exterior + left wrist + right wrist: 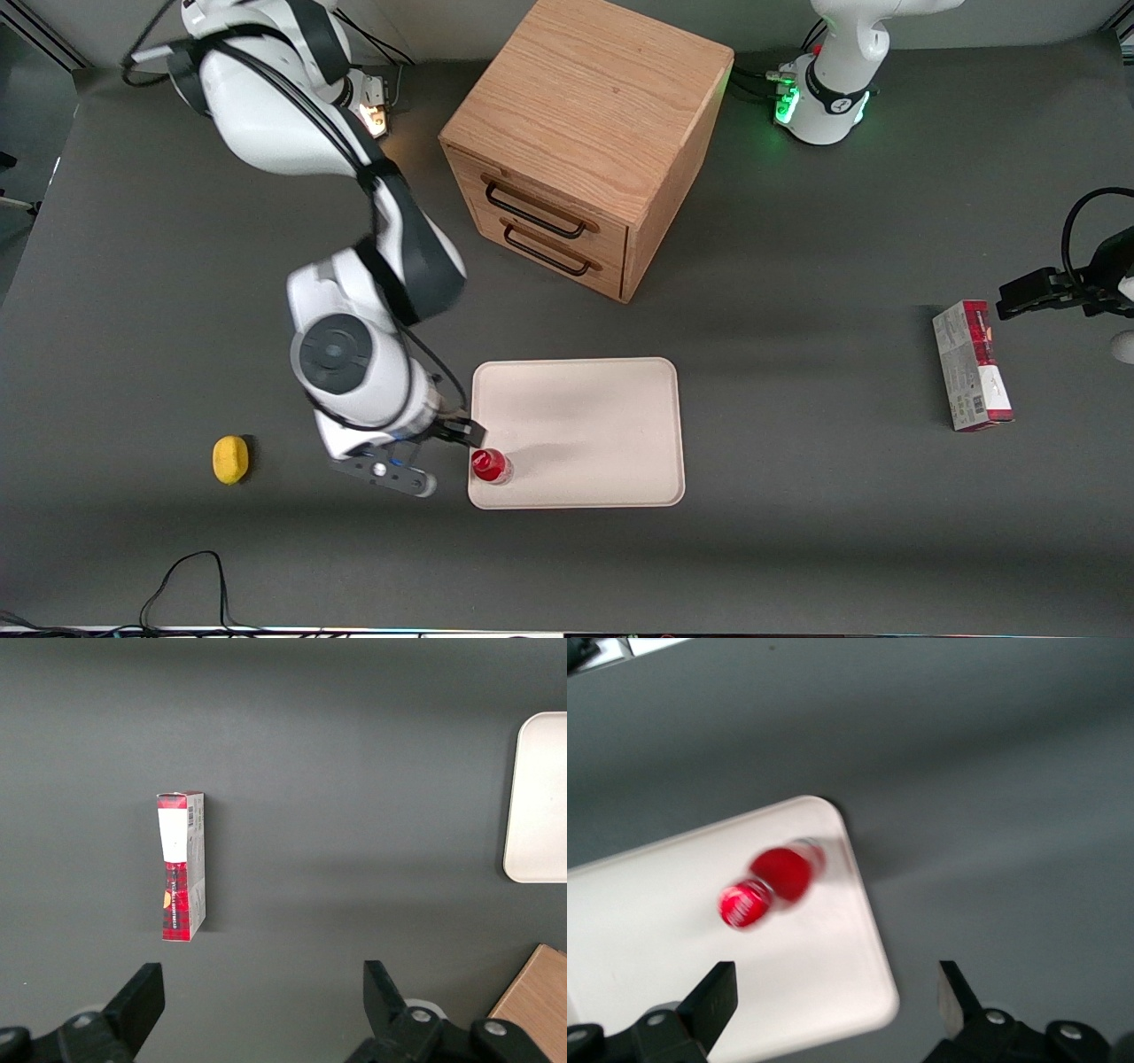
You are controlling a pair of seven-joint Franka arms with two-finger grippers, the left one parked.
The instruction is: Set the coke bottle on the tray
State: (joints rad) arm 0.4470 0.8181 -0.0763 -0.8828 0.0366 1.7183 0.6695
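Gripper (447,458) spread wide and empty at the nine o'clock of the coke bottle (488,465), upright on the tray (585,416): light, slick, tippy, best pinched mid-body.

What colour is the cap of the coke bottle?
Red, like the coke bottle itself; the right wrist view shows it best. The open tool hovers above.

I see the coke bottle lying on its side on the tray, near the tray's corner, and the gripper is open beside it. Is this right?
Not quite. The coke bottle stands upright on the tray, not on its side: the front view looks down on its red cap. The rest holds: it is near the tray's corner, and the gripper is open beside it.
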